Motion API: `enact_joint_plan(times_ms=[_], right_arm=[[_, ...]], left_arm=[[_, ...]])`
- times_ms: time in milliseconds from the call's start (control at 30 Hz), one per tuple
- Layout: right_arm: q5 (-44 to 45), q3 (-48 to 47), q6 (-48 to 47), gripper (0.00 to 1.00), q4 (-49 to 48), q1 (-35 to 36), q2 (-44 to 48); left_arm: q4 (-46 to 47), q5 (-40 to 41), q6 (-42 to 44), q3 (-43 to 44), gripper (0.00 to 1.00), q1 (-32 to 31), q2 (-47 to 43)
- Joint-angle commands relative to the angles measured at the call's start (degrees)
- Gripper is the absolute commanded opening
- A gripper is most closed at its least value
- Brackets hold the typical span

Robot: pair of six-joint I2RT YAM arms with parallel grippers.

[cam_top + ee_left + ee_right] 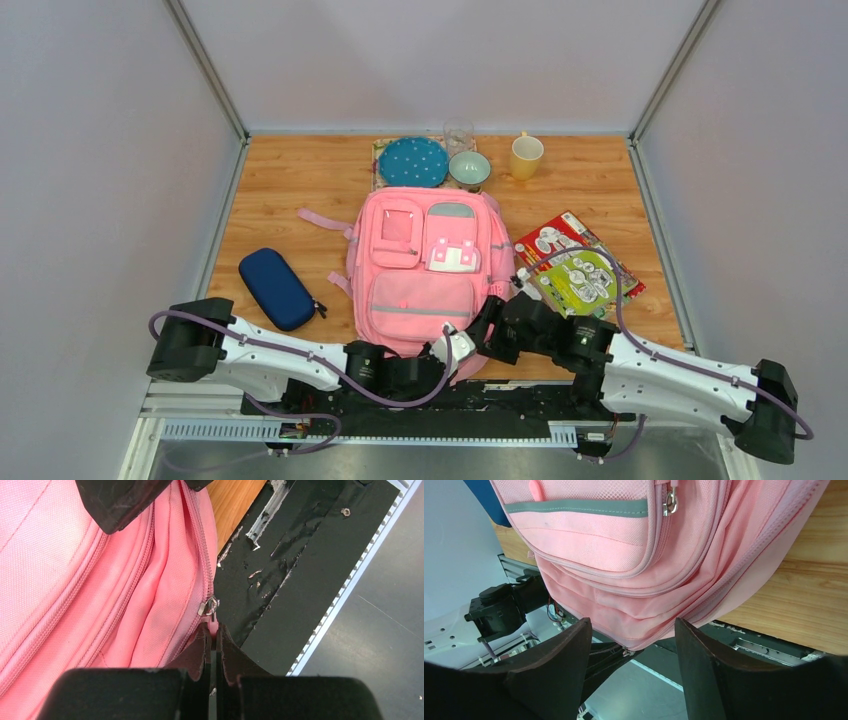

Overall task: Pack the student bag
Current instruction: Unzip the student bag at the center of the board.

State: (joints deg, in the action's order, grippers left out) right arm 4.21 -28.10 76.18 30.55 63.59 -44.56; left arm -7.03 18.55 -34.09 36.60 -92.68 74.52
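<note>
The pink backpack (425,270) lies flat with its front pockets up at the middle of the wooden counter (300,180); its near end overhangs the counter's near edge; a navy pouch (277,288) lies to its left. The left tool (214,632) is pinched together on the zip pull (208,606) at that near end; the right tool (631,630) has its fingers apart just beside the same edge, gripping nothing.

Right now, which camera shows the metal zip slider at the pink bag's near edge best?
The left wrist view: the zip slider is central, sharp, its pull between the left fingers. The right wrist view shows it tiny; in the top view the arms hide it.
</note>
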Motion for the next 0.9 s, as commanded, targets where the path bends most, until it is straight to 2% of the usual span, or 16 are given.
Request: enact_joint_plan(times_ms=[0,67,267,467,633,867], right_arm=[[4.0,-1.3,3.5,0.65,0.2,1.7,1.0],[5.0,-0.7,5.4,0.64,2.1,1.8,0.4],[5.9,0.4,8.9,0.61,-0.2,4.2,-1.1],[10.5,-2.8,11.6,0.59,6.5,8.7,-0.9],[9.4,1.5,13.7,0.59,0.1,8.9,-1.2],[13.4,0.7,13.5,0.59,-5.4,8.8,-6.2]], left_arm=[[4.1,0.4,1.7,2.7,0.0,0.5,-0.1],[4.6,0.3,2.0,2.7,0.0,0.7,0.0],[5.0,-0.1,2.4,3.3,0.0,1.1,0.4],[3.6,0.4,3.0,3.9,0.0,1.5,0.5],[5.1,-0.1,3.3,3.5,0.0,1.6,0.2],[6.8,-3.7,4.4,2.8,0.0,1.6,0.2]])
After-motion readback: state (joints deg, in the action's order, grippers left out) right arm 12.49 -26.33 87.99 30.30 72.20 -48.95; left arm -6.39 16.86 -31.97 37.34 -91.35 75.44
